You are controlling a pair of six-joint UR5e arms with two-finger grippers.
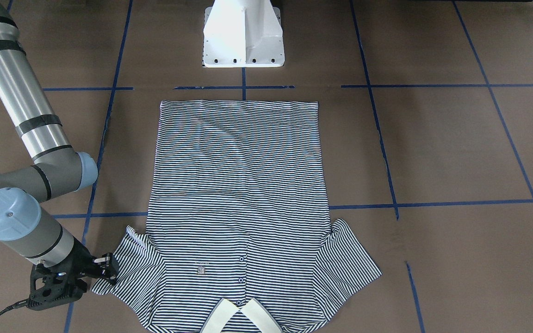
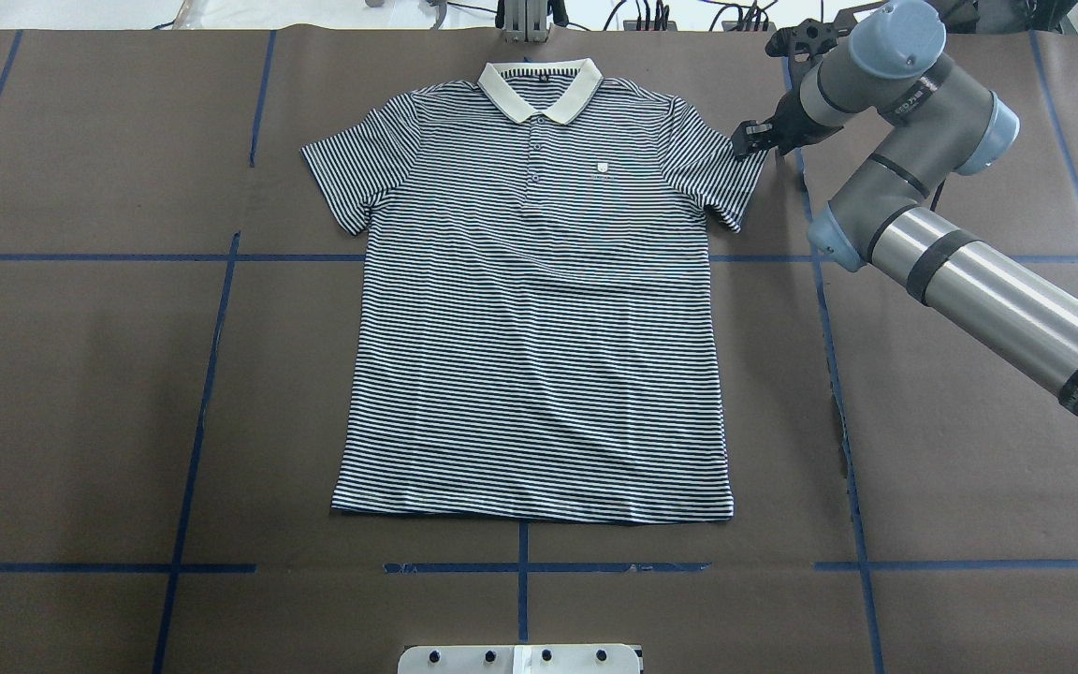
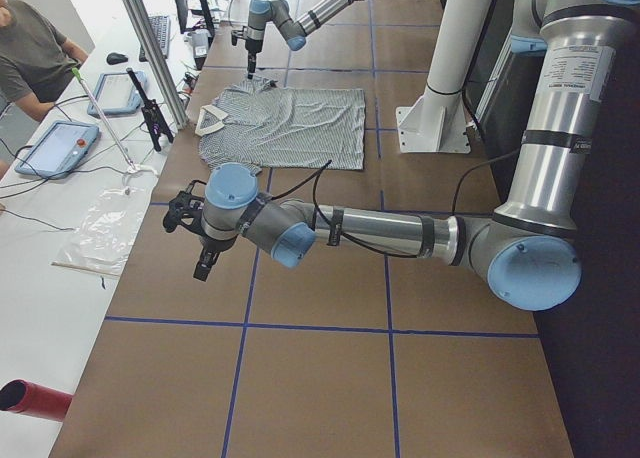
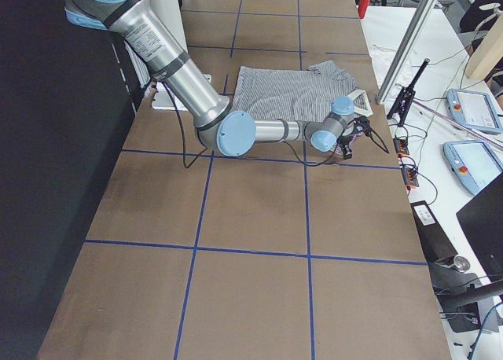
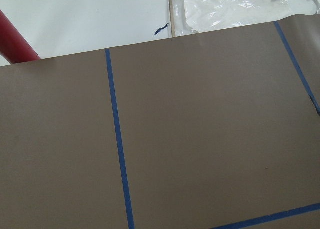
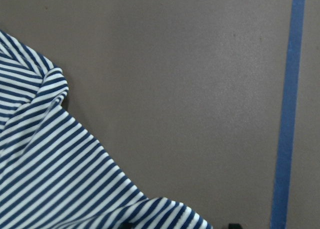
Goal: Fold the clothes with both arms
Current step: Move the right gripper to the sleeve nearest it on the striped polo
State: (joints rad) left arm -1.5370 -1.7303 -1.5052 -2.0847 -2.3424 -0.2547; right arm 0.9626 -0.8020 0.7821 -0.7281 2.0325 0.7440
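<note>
Near base: hem of polo. Garment flat, face up, centred on table, collar far. At far sleeve: right gripper, jaws apart, astride the edge. Well clear of garment: left gripper, fully open.

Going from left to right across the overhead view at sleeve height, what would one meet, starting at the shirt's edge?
Shirt sleeve → buttons → chest logo → other sleeve → right claw → right arm.
</note>
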